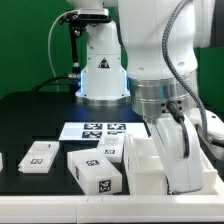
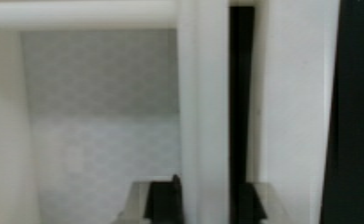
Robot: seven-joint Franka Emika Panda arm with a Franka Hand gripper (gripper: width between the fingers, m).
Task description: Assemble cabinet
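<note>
The cabinet (image 1: 146,168), a large white box frame with thin walls, sits at the front on the exterior view's right. My gripper (image 1: 183,150) is lowered onto its top edge, and the white hand hides the fingertips there. In the wrist view the gripper (image 2: 211,205) straddles a thin upright white wall (image 2: 204,100) of the cabinet. One dark finger (image 2: 161,203) presses one side and the other finger (image 2: 262,205) sits on the far side beside a dark slot. The jaws look closed on that wall.
The marker board (image 1: 100,130) lies on the black table behind the cabinet. Three smaller white tagged blocks lie to the exterior view's left: one (image 1: 40,157), one (image 1: 97,170), one (image 1: 110,150). The arm's base (image 1: 100,75) stands at the back.
</note>
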